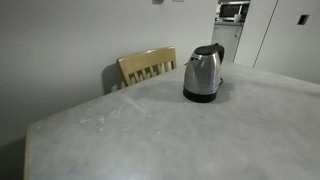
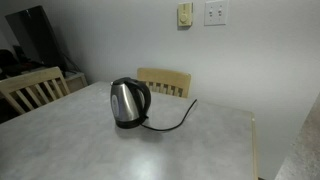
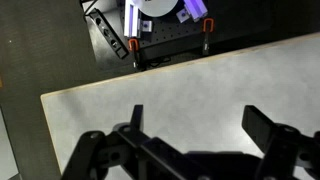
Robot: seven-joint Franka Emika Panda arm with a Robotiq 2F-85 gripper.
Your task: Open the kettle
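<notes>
Jaws: You are holding the jaws spread wide apart at the bottom of the wrist view, with nothing between them; they are hanging over bare bench (image 3: 180, 90).
Kettle position: The kettle (image 1: 204, 74) is standing upright on the bench (image 1: 120, 140) in both exterior views, toward the far edge and just in front of a wooden chair (image 1: 147, 67).
Kettle relative to jaws: The wrist view is showing only bench surface and the exterior views are showing only the kettle (image 2: 129, 102), so you cannot tell from these views how far the kettle is standing from the jaws or on which side.
Lid: The black lid (image 1: 208, 48) is lying down flat on the steel body.
Contents: The lid is covering the opening, so the inside is staying hidden.
Handle: The black handle (image 2: 146, 98) is pointing to the right in both exterior views.
Base: The kettle is resting on its black round base (image 1: 201, 97).
Cord: A black cord (image 2: 178, 118) is running from the base across the bench (image 2: 80, 140) toward its far edge.
Chairs: The chair behind the kettle (image 2: 165, 80) is facing the bench; a second chair (image 2: 35, 88) is standing at the left edge.
Bench edge: In the wrist view, two orange-tipped clamps (image 3: 134, 47) are sitting at the bench's far edge.
</notes>
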